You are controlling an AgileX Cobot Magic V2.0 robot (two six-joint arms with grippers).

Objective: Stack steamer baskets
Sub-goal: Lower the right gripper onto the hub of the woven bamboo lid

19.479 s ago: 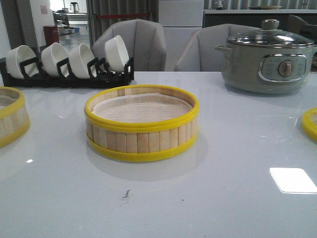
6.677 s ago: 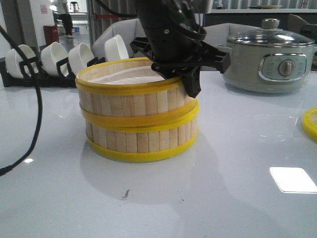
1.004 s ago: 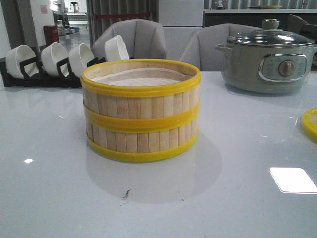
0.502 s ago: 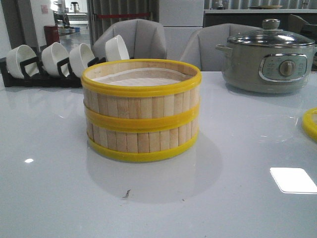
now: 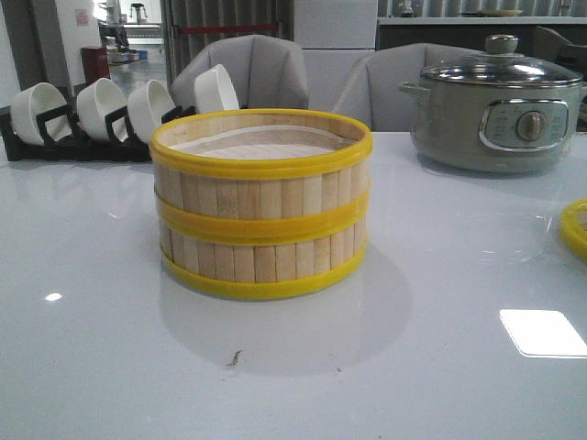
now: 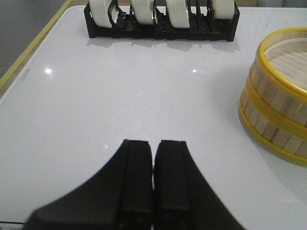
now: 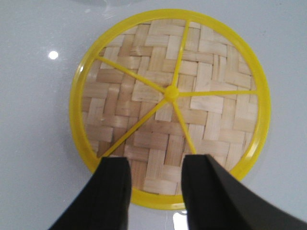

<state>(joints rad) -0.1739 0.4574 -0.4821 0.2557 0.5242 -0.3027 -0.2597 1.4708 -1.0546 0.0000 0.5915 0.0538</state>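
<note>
Two steamer baskets point(image 5: 261, 202) stand stacked mid-table point(image 5: 440, 367). My right gripper point(image 7: 154, 178) hovers parted over a woven, yellow-rimmed lid point(image 7: 170, 100). My left gripper point(image 6: 153, 165) is pressed closed, empty.

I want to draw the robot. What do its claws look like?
Each claw has two chunky matte black fingers with flat, squared tips that widen toward the base. The left claw and right claw look alike. No cables, stickers or markings show.
</note>
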